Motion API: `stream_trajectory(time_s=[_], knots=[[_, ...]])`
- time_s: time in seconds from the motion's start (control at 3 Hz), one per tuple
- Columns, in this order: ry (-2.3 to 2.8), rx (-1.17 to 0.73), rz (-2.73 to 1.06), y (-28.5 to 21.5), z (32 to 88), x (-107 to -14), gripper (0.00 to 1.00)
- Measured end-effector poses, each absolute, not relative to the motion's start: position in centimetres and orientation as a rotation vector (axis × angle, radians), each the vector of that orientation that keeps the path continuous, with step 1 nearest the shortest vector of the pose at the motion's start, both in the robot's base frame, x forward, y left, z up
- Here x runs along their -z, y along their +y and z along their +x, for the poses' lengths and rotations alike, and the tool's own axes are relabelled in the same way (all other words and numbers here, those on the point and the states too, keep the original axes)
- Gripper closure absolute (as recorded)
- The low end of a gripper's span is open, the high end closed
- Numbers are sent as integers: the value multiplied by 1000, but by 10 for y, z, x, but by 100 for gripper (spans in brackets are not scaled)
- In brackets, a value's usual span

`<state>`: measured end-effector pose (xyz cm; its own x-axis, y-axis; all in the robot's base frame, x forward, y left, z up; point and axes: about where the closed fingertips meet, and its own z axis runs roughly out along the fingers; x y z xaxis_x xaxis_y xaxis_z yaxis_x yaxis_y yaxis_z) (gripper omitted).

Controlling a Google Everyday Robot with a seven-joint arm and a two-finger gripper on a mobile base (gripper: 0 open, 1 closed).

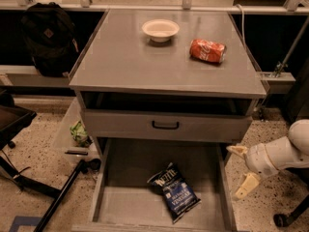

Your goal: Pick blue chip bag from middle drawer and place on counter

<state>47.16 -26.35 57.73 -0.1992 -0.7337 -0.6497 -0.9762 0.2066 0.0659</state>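
The blue chip bag [174,192] lies flat on the floor of the open middle drawer [120,199], right of centre and near the front. The counter [135,57] is the grey cabinet top above. My gripper [241,170] is at the right, outside the drawer's right wall and level with it. Its two pale fingers are spread apart and hold nothing. It is to the right of the bag and apart from it.
A white bowl [160,30] and a red soda can [207,50] lying on its side sit on the counter's far half. A shut drawer front with a black handle [165,125] is above the open drawer. A black backpack [47,37] and a small green packet [78,133] are at the left.
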Motion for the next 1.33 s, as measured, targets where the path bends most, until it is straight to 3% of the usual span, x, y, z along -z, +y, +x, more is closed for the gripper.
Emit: stream_trajectory(time_s=[1.33], knots=[[2053,-672,-1425,-259,488,-516,0]])
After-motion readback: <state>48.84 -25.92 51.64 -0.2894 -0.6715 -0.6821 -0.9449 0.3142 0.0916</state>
